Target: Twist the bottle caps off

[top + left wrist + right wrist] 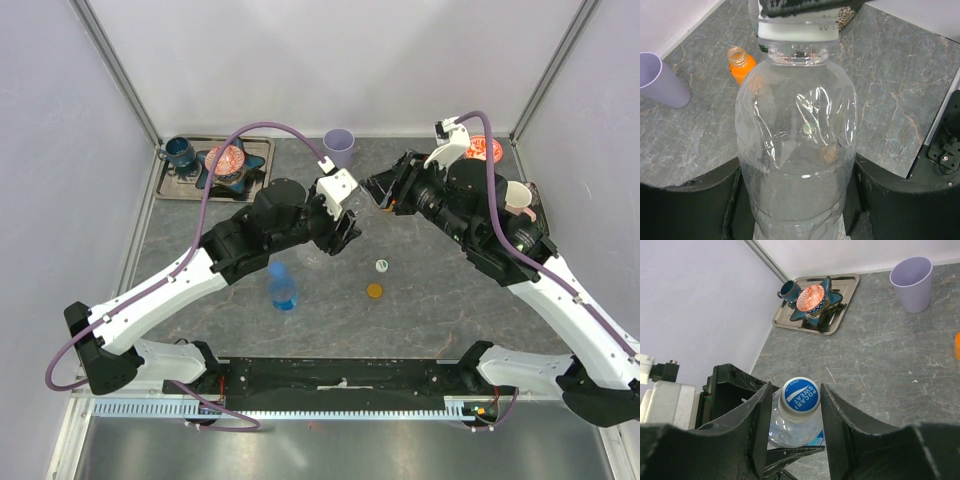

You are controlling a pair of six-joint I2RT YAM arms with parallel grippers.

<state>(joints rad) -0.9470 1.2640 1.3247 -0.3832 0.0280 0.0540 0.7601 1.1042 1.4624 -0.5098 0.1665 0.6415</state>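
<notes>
On the neck of the clear bottle (795, 150): a white cap with a blue top (801, 395). Up near the middle of the worktop (450, 300), a little toward the far edge. Hugged on two sides by the black fingers (837, 430) of the right pincer (797, 405), very close to the cap. Cannot tell if pressing on it or just next to it. Lower down, squeezed around the belly by the left pincer (796, 200), pinching the clear bottle tight. Lifted off the worktop.

Near the clear bottle, on the worktop: a short orange bottle (740, 64), standing up with an open mouth. Near the middle, a bit toward the near edge: a white and green cap (382, 265) and an orange cap (374, 291), lying flat close together, not touching. To the left of those: a blue bottle (283, 288), standing alone, a bit blurry.

By the far edge, in the middle: a lilac cup (339, 147), standing upright. In the far left corner: a metal tray (849, 290), holding a dark blue cup (180, 152) and a star-shaped blue dish (228, 165) with a red pattern inside.
</notes>
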